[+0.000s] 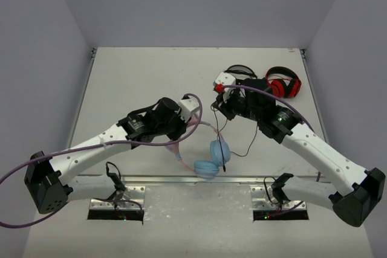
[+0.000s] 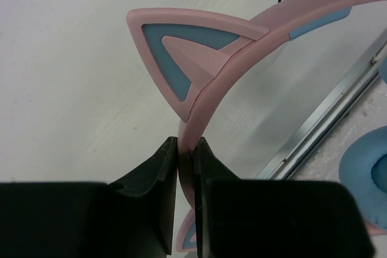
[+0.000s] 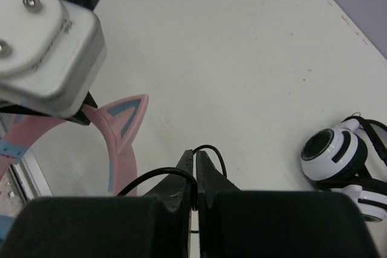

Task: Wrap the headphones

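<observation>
The headphones have a pink cat-ear headband [image 2: 211, 83] and light blue ear cups [image 1: 213, 158] that rest near the table's front edge. My left gripper [image 2: 185, 143] is shut on the headband just below one cat ear; it shows in the top view [image 1: 190, 113]. The thin black cable [image 1: 219, 128] runs from the cups up to my right gripper [image 3: 196, 156], which is shut on it; a loop of cable [image 3: 157, 176] arches over the left finger. The right gripper [image 1: 219, 98] sits right of the left one. The pink headband also shows in the right wrist view [image 3: 121, 143].
White-and-black headphones [image 3: 344, 155] lie on the table to the right, also in the top view [image 1: 242, 72]. Red-and-black headphones [image 1: 283, 84] lie at the back right. A metal rail [image 1: 181, 179] runs along the table's front edge.
</observation>
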Robot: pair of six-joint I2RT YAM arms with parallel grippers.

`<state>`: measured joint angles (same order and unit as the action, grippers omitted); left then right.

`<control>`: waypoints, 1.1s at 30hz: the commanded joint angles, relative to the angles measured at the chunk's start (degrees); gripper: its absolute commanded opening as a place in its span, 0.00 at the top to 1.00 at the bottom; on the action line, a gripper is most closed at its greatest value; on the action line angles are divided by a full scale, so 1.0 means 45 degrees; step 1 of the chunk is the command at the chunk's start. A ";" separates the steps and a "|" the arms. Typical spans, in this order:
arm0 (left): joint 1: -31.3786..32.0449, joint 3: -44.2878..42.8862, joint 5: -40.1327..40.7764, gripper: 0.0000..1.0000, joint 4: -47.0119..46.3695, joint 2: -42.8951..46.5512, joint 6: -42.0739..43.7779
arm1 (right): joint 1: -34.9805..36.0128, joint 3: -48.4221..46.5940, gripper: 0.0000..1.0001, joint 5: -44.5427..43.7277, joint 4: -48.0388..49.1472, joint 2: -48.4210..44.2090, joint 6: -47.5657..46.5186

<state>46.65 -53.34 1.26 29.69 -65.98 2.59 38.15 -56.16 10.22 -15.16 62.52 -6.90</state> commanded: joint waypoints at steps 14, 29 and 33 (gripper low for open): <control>0.0961 -0.0334 -0.3406 1.00 -0.1559 0.1809 0.0088 | 0.0370 -0.1524 0.99 -0.2172 -0.0187 0.2903 0.1880; 0.0960 -0.0509 -0.1237 1.00 -0.4039 0.5032 -0.1472 | 0.0369 0.0331 0.99 0.3193 0.3266 0.1888 0.3190; 0.0961 -0.0452 -0.1392 1.00 -0.4508 0.5247 -0.1805 | 0.0350 0.0605 0.94 0.4115 0.4636 0.1673 0.3796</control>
<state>49.45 -52.58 1.19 23.62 -44.40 -0.84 40.21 -54.37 24.56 -2.26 70.22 6.87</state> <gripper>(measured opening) 0.132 0.050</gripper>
